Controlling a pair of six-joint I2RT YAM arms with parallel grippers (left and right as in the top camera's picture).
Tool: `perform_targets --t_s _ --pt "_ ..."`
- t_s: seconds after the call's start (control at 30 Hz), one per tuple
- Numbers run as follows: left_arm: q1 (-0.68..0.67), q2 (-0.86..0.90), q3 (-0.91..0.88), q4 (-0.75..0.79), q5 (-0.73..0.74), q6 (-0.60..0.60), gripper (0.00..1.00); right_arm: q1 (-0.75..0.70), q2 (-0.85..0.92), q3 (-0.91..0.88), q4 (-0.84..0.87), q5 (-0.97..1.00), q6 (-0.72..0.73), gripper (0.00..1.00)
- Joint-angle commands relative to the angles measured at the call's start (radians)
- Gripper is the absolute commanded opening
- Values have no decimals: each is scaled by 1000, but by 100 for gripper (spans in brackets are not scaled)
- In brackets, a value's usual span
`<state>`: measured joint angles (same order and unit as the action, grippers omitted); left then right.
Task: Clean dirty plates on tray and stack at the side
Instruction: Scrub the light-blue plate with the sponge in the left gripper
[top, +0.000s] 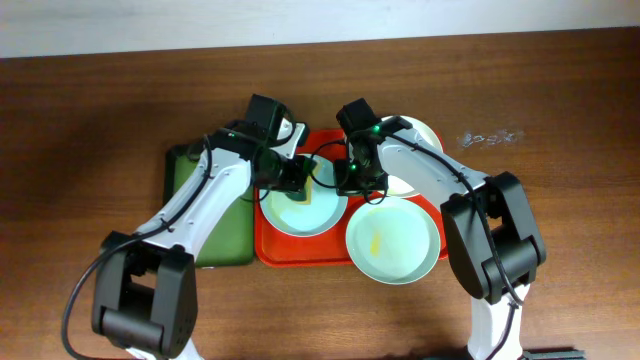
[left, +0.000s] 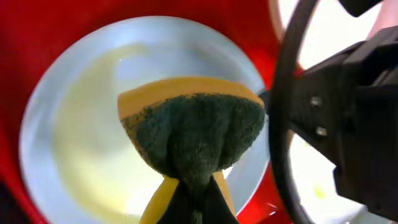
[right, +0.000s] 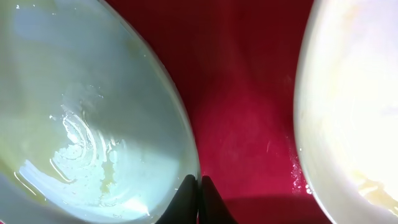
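Note:
The red tray (top: 268, 245) holds three plates. A pale blue-green plate (top: 300, 212) lies on its left part, wet with a faint yellow film in the left wrist view (left: 81, 124). My left gripper (top: 293, 180) is shut on a yellow sponge with a green scouring face (left: 193, 130), held over this plate. My right gripper (top: 348, 182) is shut on this plate's right rim, its fingertips (right: 199, 186) pinching the edge of the plate (right: 81, 106). A second pale green plate with a yellow smear (top: 392, 240) lies front right. A cream plate (top: 418, 135) lies back right, partly under my right arm.
A smaller green tray (top: 205, 215) lies to the left of the red tray, under my left arm. My right arm's black body (left: 348, 112) is close beside the sponge. Bare tray floor (right: 242, 93) separates the held plate from another pale plate (right: 354, 93).

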<state>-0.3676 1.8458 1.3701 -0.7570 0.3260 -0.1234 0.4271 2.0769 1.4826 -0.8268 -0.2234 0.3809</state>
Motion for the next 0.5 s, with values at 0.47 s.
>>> perform_targets --t_s 0.47 --pt "-6 -8 2 -18 -87 16 0 5 -11 -3 -18 -5 -7 4"
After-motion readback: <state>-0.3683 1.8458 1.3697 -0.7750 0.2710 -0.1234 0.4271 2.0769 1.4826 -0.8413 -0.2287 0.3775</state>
